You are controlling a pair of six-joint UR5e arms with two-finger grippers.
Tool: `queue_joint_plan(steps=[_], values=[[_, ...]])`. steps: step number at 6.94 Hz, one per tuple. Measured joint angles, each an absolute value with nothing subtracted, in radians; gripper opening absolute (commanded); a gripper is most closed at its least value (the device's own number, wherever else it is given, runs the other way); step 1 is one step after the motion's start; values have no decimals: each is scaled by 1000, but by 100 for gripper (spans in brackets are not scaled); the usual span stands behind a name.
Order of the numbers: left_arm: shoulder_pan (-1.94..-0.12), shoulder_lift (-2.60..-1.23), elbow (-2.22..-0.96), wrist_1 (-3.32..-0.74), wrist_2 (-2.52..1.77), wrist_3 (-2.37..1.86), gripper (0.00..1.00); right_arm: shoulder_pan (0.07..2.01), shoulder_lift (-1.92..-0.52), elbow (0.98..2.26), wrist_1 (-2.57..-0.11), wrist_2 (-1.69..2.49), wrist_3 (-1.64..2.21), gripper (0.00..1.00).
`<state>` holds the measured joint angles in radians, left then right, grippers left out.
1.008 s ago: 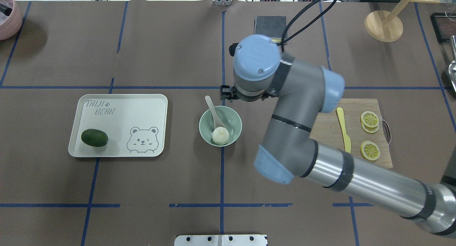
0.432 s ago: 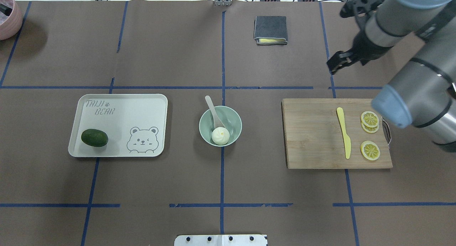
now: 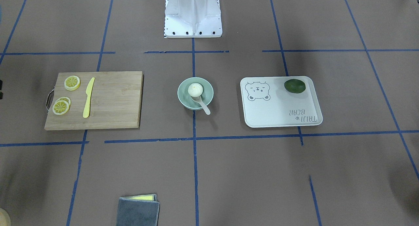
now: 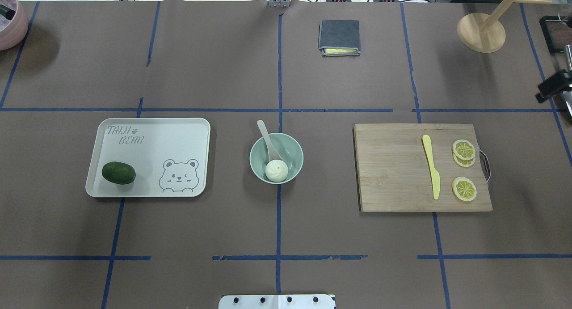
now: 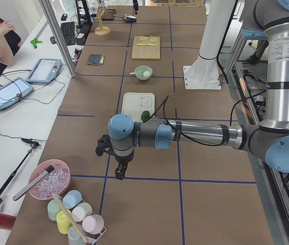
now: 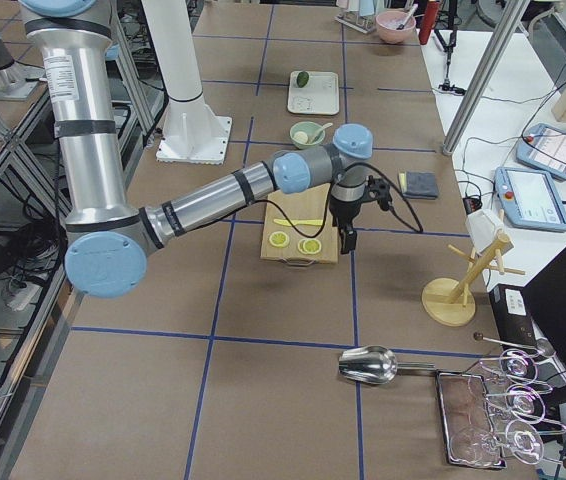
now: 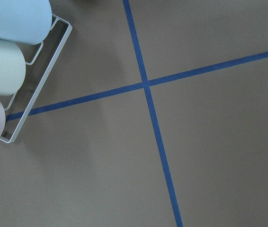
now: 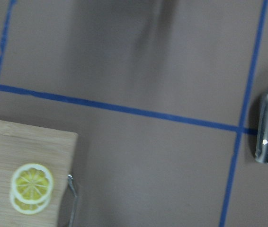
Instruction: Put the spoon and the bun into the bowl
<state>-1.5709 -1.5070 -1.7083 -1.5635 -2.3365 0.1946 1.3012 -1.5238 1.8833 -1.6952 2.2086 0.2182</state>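
Observation:
The pale mint-green bowl stands at the table's middle. The white bun lies inside it at the near side. The off-white spoon rests with its scoop in the bowl and its handle over the far-left rim. All three also show in the front view: bowl, bun, spoon. My right gripper is only a dark piece at the overhead view's right edge, past the cutting board; I cannot tell if it is open. My left gripper hangs over bare table far left; I cannot tell its state.
A white bear-print tray with a dark green fruit lies left of the bowl. A wooden cutting board with a yellow knife and lemon slices lies right. A grey cloth and a wooden stand sit at the back.
My right arm has pulled away from just beyond the bowl, swinging right to the table's right edge. The spoon and bun have stayed in the bowl.

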Motion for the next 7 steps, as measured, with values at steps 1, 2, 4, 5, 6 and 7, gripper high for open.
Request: queue_joint_plan(steps=[1,2,4,5,6,7], values=[[-1571,-1507,-1709,-1564,-2343,195,100,1365,-1604,1879,-1695,2210,211,100],[-1571,-1506,-1710,-1566,-2346,195,100,1422,-1668,1878,-1695,2211,208,100],[-1571,-1507,-1713,-1570,-2347,196,100,1483,-1738,1880,-1695,2214,122,100],[-1571,-1507,-1716,-1570,-2348,196,100,1498,-1754,1880,-1696,2220,8,100],[-1571,-1507,-1721,-1570,-2348,197,100,1510,-1767,1881,-1696,2233,-70,100],[-1570,-1507,-1724,-1570,-2348,199,100,1515,-1772,1879,-1696,2243,-100,100]])
